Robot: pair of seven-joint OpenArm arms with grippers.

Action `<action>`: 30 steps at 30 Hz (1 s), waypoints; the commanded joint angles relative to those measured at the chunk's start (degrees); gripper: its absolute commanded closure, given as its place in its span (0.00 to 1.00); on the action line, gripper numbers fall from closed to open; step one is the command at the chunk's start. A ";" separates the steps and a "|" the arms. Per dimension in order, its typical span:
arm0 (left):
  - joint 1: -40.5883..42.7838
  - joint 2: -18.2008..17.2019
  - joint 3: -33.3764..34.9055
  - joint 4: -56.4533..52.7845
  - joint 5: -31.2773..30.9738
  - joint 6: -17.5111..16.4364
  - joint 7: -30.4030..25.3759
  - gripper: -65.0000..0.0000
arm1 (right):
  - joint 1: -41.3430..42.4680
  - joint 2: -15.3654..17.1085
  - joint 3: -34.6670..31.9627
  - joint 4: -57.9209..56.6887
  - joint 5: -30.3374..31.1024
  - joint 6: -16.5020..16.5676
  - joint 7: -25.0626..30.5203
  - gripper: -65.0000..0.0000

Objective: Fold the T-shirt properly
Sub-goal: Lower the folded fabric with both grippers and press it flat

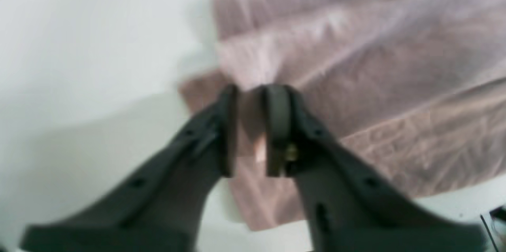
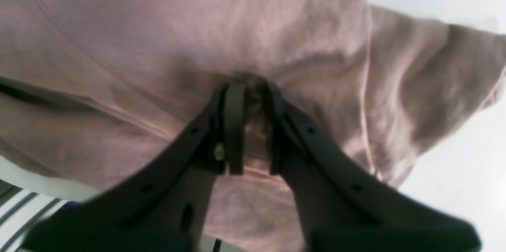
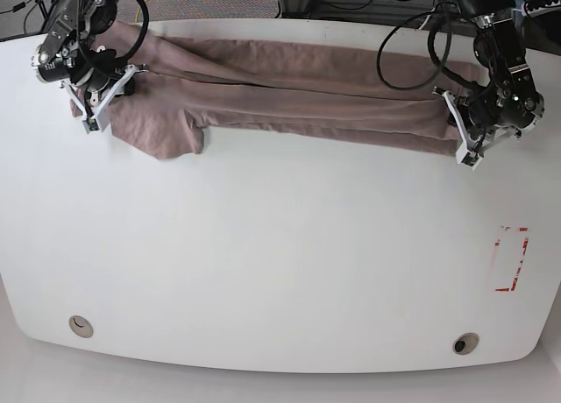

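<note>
The mauve-tan T-shirt [image 3: 289, 96] is held up, stretched in a long folded band over the far side of the white table [image 3: 280, 245]. My left gripper [image 3: 462, 140] grips its right end; in the left wrist view the gripper [image 1: 253, 93] is shut on a fold of the T-shirt [image 1: 355, 66] near its corner. My right gripper [image 3: 95, 105] holds the left end by the sleeve; in the right wrist view the gripper [image 2: 253, 90] is shut on bunched cloth of the T-shirt [image 2: 197, 26]. A sleeve [image 3: 171, 136] hangs toward the front.
A red outline mark [image 3: 510, 258] is on the table at the right. Two round holes [image 3: 81, 325] [image 3: 465, 342] sit near the front edge. Cables [image 3: 403, 35] run behind the far edge.
</note>
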 commanded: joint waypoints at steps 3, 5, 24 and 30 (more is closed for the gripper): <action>-0.94 -0.80 -0.29 -2.97 -0.24 -0.03 -1.81 0.86 | 0.58 0.86 0.10 0.31 0.40 -0.05 1.54 0.82; -1.12 -0.88 -0.29 -3.84 -0.24 -0.03 -2.07 0.86 | 0.76 0.95 0.10 -1.09 0.40 -0.05 2.68 0.82; -8.94 -0.97 0.06 -10.26 -0.24 -0.03 -2.07 0.85 | 8.23 7.28 -5.18 -16.48 0.40 -0.05 11.03 0.82; -9.64 -1.06 0.06 -10.17 -0.24 -0.03 -1.98 0.85 | 10.16 9.13 -5.18 -16.57 0.40 -0.05 10.94 0.82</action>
